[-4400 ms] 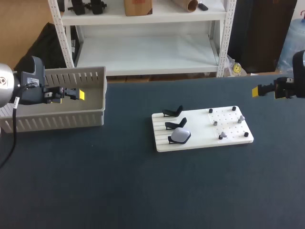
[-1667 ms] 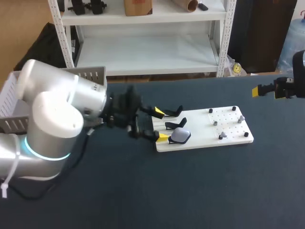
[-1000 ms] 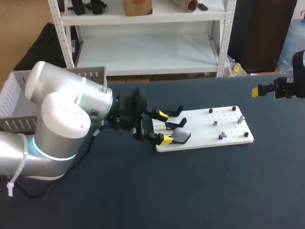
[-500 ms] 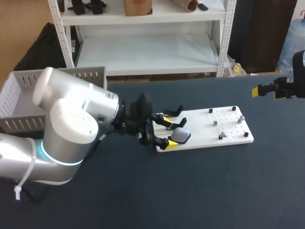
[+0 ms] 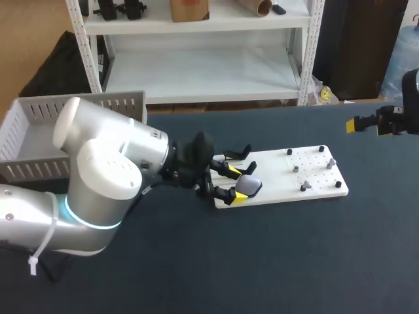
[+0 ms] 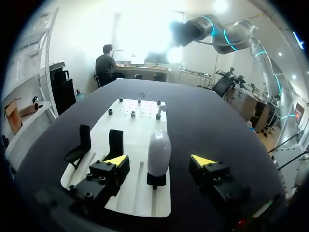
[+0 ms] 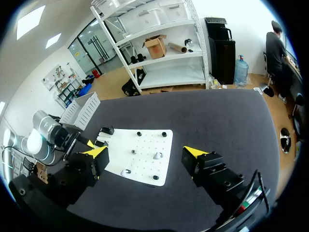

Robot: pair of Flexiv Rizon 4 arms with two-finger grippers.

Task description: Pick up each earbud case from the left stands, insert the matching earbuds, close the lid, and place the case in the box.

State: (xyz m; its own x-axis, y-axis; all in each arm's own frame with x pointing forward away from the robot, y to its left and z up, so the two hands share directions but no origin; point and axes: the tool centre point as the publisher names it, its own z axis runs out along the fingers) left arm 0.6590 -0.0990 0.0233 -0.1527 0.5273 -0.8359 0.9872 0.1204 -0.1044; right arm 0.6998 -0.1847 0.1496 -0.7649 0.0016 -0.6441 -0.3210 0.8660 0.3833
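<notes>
One earbud case (image 6: pixel 159 150) sits on the white board (image 5: pixel 275 178), upright on the nearest of three black stands. The other two stands (image 6: pixel 116 144) are empty.

Step in hand: pick-up of this case. The left gripper (image 6: pixel 159 162) is level with the case. Its jaws are wide open, with one finger on each side of the case and neither touching it, so it holds nothing.

Next move: advance until the yellow tips flank the body of the case, then close on both sides. Lift straight up so the case clears its stand without dragging the board.

The right gripper (image 7: pixel 146 152) hangs over the far right of the table (image 5: pixel 262 261), well apart from the board, with its jaws open and empty. On the pegged half of the board, small grey items (image 5: pixel 306 187) are probably the earbuds, though they are too small to confirm. Fitting them likely calls for this arm.

The box (image 5: pixel 98 99) stands at the far left of the table, behind the left arm
</notes>
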